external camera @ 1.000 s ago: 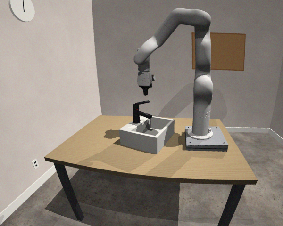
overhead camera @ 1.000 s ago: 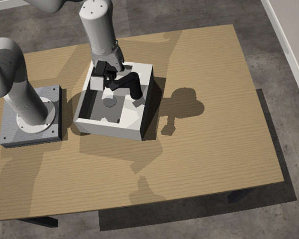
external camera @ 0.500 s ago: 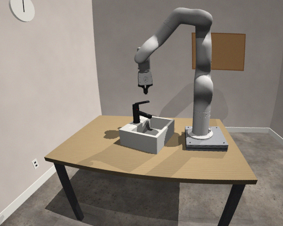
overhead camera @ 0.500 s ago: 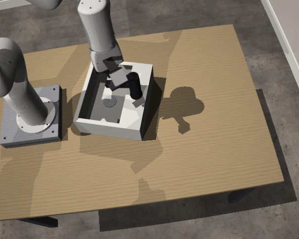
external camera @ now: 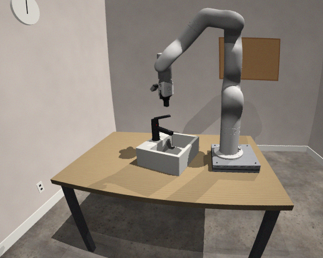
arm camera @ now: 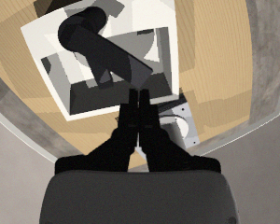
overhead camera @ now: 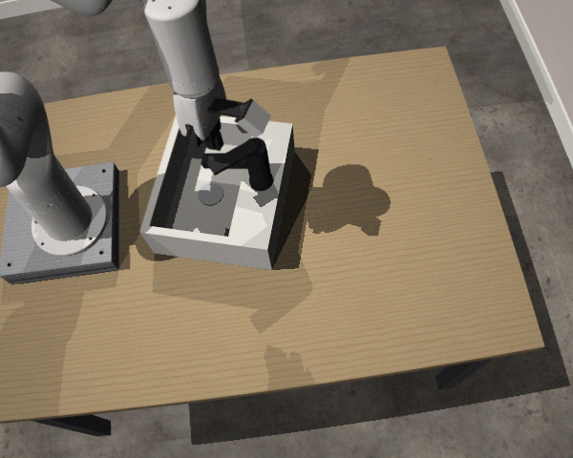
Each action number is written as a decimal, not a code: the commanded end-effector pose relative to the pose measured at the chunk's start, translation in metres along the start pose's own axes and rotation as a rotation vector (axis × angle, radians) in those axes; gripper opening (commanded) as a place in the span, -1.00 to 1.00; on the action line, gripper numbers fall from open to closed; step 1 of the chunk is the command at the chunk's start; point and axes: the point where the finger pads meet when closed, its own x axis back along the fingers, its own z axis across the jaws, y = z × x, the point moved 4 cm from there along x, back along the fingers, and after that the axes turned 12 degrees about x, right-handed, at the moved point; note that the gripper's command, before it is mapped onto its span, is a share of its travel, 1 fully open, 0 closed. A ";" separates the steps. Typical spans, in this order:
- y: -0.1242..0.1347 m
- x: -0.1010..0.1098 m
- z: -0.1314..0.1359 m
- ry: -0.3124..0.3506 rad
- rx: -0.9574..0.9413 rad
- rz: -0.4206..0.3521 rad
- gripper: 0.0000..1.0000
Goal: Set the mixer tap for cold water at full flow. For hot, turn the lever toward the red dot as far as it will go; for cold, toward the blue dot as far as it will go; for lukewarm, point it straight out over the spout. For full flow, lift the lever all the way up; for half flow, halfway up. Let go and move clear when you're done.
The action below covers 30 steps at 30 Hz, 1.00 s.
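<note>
A black mixer tap (overhead camera: pixel 260 173) (external camera: pixel 155 132) (arm camera: pixel 83 24) stands at the back rim of a white basin (overhead camera: pixel 207 250) (external camera: pixel 156 161) (arm camera: pixel 161 6). Its lever (overhead camera: pixel 227 158) (external camera: pixel 161 117) (arm camera: pixel 118 58) points out to one side of the spout (external camera: pixel 166 130), tilted only slightly up. No red dot shows on the tap body in the exterior view. My gripper (overhead camera: pixel 211 142) (external camera: pixel 166 104) (arm camera: pixel 137 101) is shut and empty. It points down and hangs a short way above the lever's free end, not touching it.
The basin sits on a wooden table (overhead camera: pixel 375 296) (external camera: pixel 114 169). My arm's grey base plate (overhead camera: pixel 15 248) (external camera: pixel 250 163) stands close beside the basin. A round drain (overhead camera: pixel 210 196) lies in the basin floor. Walls stand behind the table.
</note>
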 end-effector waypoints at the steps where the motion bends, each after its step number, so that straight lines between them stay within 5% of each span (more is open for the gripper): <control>1: -0.001 0.002 0.001 -0.036 0.229 -0.002 -1.00; 15: -0.002 0.003 0.003 -0.084 0.888 0.002 -1.00; 16: -0.002 0.003 0.003 -0.095 0.930 0.002 0.36; 30: -0.003 0.003 0.004 -0.112 0.980 0.000 0.36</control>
